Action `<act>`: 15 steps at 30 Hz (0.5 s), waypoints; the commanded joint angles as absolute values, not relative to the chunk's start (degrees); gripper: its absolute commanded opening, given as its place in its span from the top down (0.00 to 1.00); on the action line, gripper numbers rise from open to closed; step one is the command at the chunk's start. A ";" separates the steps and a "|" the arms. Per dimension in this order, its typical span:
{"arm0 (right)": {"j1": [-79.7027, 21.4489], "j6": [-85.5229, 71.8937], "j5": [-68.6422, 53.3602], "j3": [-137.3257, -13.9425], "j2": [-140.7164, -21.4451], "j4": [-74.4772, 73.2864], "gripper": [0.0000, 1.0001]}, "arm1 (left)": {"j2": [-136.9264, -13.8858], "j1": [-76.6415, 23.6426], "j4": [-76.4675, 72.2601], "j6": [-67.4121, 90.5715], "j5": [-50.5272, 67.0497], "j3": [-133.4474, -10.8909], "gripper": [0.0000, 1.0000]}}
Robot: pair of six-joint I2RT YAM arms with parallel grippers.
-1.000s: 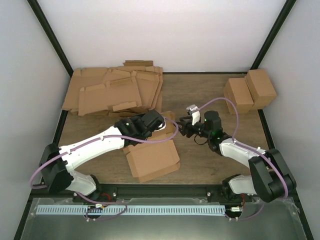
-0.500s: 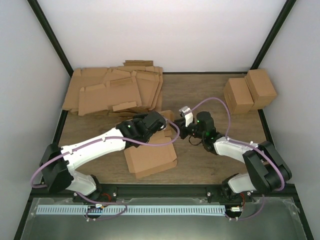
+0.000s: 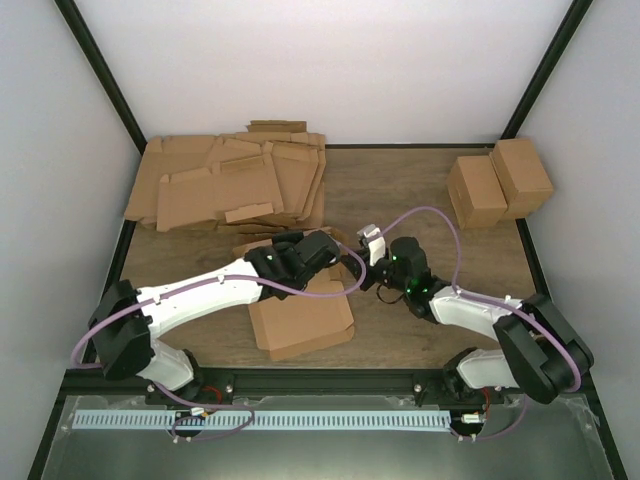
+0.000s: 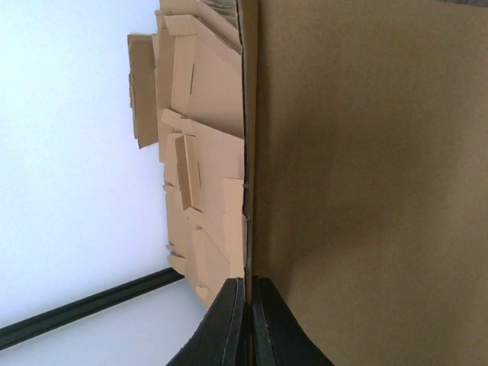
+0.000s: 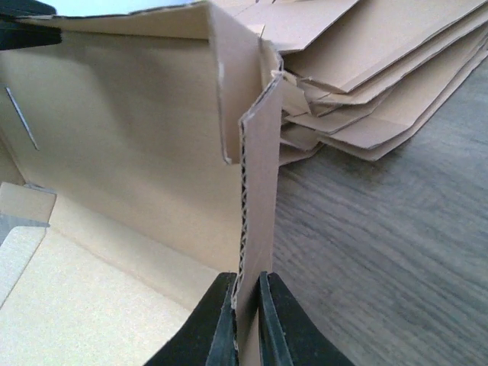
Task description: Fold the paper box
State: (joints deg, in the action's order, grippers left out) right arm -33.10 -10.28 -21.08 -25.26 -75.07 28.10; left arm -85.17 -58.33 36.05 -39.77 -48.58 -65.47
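Observation:
The paper box [image 3: 300, 320], plain brown cardboard, lies partly folded near the table's front middle. My left gripper [image 3: 328, 250] is shut on the edge of its raised back wall [image 4: 366, 152], gripped thin between the fingers [image 4: 245, 316]. My right gripper [image 3: 366, 262] is shut on an upright side flap [image 5: 259, 183] at the box's right end, its corrugated edge showing between the fingers [image 5: 245, 320]. The box's inner floor [image 5: 84, 305] shows at the lower left of the right wrist view.
A pile of flat die-cut cardboard sheets [image 3: 230, 185] lies at the back left, and shows in the right wrist view [image 5: 381, 69]. Two small blocky cartons [image 3: 498, 182] stand at the back right. Bare wooden table [image 3: 400, 190] lies between them.
The box has shifted slightly nearer and its walls stand more upright. My right gripper has closed at the box's right end. My left gripper has stayed about in place.

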 commanded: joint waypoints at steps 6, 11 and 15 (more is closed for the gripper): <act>-35.42 -12.24 -20.51 -25.14 -73.15 30.24 0.89 | -86.72 -60.03 31.50 -36.43 -47.90 -65.76 0.96; -35.45 -13.47 -19.48 -24.87 -74.95 31.18 0.88 | -86.99 -62.03 29.17 -36.73 -49.36 -63.63 0.96; -35.52 -15.29 -18.45 -22.74 -76.02 34.37 0.87 | -87.35 -63.25 27.63 -35.13 -51.21 -61.94 0.96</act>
